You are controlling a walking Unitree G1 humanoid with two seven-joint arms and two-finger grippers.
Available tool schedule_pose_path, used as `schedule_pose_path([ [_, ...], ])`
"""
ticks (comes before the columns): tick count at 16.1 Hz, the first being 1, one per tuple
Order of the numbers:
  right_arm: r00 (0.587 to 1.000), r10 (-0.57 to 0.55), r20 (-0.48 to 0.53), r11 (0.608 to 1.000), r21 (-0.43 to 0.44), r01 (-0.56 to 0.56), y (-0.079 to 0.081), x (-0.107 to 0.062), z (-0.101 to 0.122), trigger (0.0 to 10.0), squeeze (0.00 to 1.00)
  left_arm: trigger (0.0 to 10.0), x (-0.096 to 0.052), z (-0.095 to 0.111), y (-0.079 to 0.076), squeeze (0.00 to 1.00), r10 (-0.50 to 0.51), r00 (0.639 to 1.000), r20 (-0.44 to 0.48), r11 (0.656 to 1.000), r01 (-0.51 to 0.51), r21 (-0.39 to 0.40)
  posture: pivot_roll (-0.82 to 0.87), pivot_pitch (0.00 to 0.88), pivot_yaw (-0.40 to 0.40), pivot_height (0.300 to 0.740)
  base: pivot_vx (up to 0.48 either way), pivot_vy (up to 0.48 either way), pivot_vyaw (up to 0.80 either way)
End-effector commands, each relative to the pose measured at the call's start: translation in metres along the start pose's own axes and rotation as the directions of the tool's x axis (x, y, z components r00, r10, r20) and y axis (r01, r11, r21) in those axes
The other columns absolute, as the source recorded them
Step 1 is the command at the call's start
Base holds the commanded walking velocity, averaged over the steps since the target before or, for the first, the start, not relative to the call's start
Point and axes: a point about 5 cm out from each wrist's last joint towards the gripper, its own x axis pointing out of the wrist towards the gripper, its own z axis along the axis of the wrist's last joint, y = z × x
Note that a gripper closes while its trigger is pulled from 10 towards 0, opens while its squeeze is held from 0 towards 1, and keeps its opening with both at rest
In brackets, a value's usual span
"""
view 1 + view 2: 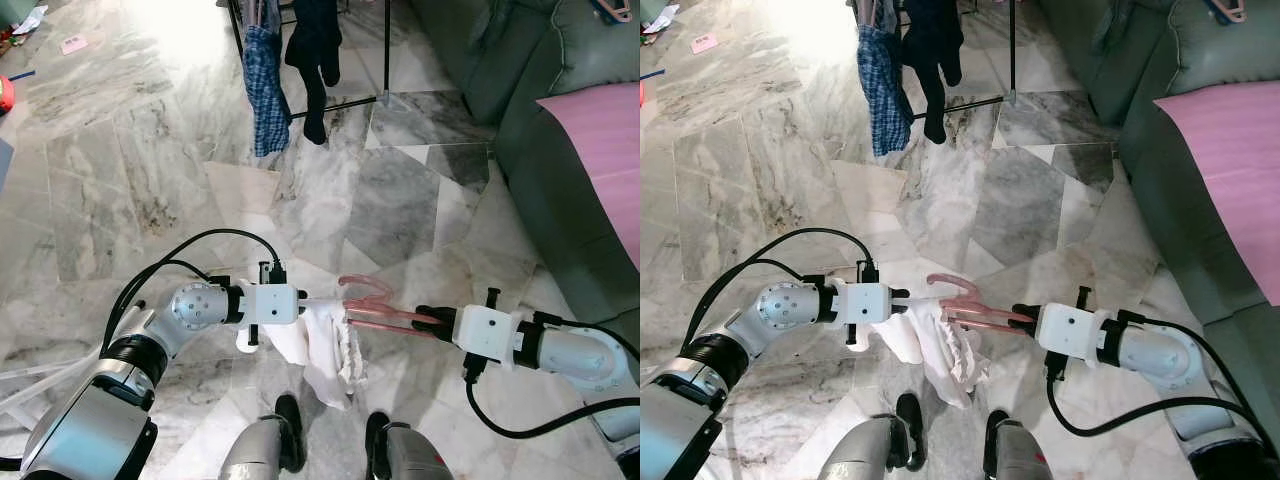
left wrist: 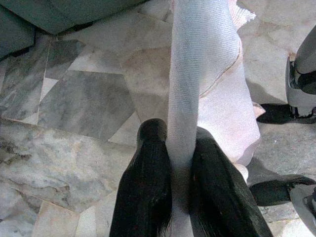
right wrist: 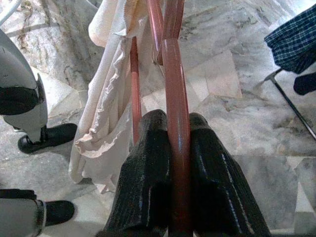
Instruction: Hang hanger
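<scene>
The right gripper (image 1: 432, 318) clamps the pink hanger (image 1: 372, 305), the left gripper (image 1: 312, 301) pinches its white garment (image 1: 325, 350), and the clothes rack (image 1: 385, 50) stands well ahead across the floor.

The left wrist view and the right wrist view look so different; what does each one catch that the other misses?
The left wrist view alone shows the left gripper, its two black fingers shut on a taut fold of the white knitted cloth, with the dark green sofa behind. The right wrist view alone shows the right gripper shut on the translucent pink plastic hanger, and the blue checked garment hanging on a black metal rack. Both share the white cloth, the grey marble floor and the robot's own black feet.
</scene>
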Motion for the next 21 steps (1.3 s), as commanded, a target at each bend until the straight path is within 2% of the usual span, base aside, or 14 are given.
schedule_pose_path([
  [1, 0.999, -0.033, -0.01, 0.999, 0.03, 0.033, -0.004, -0.002, -0.001, 10.0, 0.0, 0.0, -0.002, -0.006, -0.007, 0.0, -0.024, 1.0, -0.017, 1.0, 0.024, -0.019, -0.04, 0.308, 0.084, 0.74, 0.0, 0.0, 0.0],
  [4, 0.992, -0.109, -0.062, 0.994, 0.011, 0.11, -0.013, -0.004, -0.006, 10.0, 0.0, 0.0, -0.004, -0.007, -0.004, 0.0, 0.003, 1.0, -0.025, 1.0, -0.003, -0.019, -0.04, 0.307, 0.08, 0.74, 0.0, 0.0, 0.0],
  [5, 0.987, -0.154, -0.053, 0.987, 0.044, 0.157, -0.019, -0.006, -0.006, 10.0, 1.0, 0.0, -0.006, -0.008, -0.003, 0.0, 0.007, 0.999, -0.033, 1.0, -0.008, -0.019, -0.03, 0.307, 0.076, 0.74, 0.0, 0.0, 0.0],
  [6, 0.986, -0.162, -0.033, 0.983, 0.084, 0.165, -0.023, -0.007, -0.005, 10.0, 1.0, 0.0, -0.006, -0.009, -0.003, 0.0, 0.01, 0.999, -0.037, 1.0, -0.01, -0.018, -0.03, 0.306, 0.074, 0.74, 0.0, 0.0, 0.0],
  [8, 0.964, -0.263, -0.042, 0.956, 0.122, 0.267, -0.035, -0.012, -0.005, 10.0, 1.0, 0.0, -0.01, -0.013, -0.002, 0.0, 0.028, 0.998, -0.057, 0.999, -0.03, -0.028, -0.03, 0.303, 0.072, 0.74, 0.0, 0.0, 0.0],
  [10, 0.939, -0.333, -0.083, 0.937, 0.079, 0.339, -0.041, -0.018, -0.009, 10.0, 1.0, 0.0, -0.013, -0.016, -0.001, 0.0, 0.053, 0.996, -0.068, 0.998, -0.055, -0.035, -0.04, 0.302, 0.071, 0.74, 0.0, 0.0, 0.0],
  [12, 0.951, -0.3, -0.078, 0.943, 0.129, 0.308, -0.037, -0.024, -0.008, 10.0, 1.0, 0.0, -0.017, -0.022, -0.002, 0.0, 0.07, 0.993, -0.098, 0.997, -0.073, -0.035, -0.04, 0.303, 0.071, 0.74, 0.0, 0.0, 0.0],
  [17, 0.961, -0.269, -0.067, 0.95, 0.145, 0.276, -0.036, -0.032, -0.006, 10.0, 1.0, 0.0, -0.021, -0.028, -0.002, 0.0, 0.106, 0.985, -0.136, 0.993, -0.113, -0.046, -0.05, 0.308, 0.067, 0.74, 0.0, 0.0, 0.0],
  [18, 0.959, -0.277, -0.069, 0.947, 0.148, 0.284, -0.036, -0.033, -0.006, 10.0, 1.0, 0.0, -0.022, -0.029, -0.001, 0.0, 0.128, 0.982, -0.142, 0.989, -0.137, -0.057, -0.05, 0.308, 0.064, 0.74, 0.0, 0.0, 0.0],
  [19, 0.948, -0.31, -0.075, 0.934, 0.161, 0.318, -0.037, -0.036, -0.007, 10.0, 1.0, 0.0, -0.024, -0.032, 0.003, 0.0, 0.194, 0.968, -0.16, 0.975, -0.209, -0.079, -0.05, 0.31, 0.063, 0.74, 0.0, 0.0, 0.0],
  [20, 0.946, -0.314, -0.077, 0.932, 0.165, 0.322, -0.037, -0.037, -0.007, 10.0, 1.0, 0.0, -0.024, -0.032, 0.004, 0.0, 0.203, 0.966, -0.163, 0.973, -0.218, -0.08, -0.05, 0.31, 0.063, 0.74, 0.0, 0.0, 0.0],
  [21, 0.886, -0.443, -0.136, 0.878, 0.133, 0.46, -0.045, -0.043, -0.015, 10.0, 1.0, 0.0, -0.028, -0.033, 0.011, 0.0, 0.294, 0.941, -0.167, 0.941, -0.316, -0.125, -0.06, 0.312, 0.062, 0.74, 0.0, 0.0, 0.0],
])
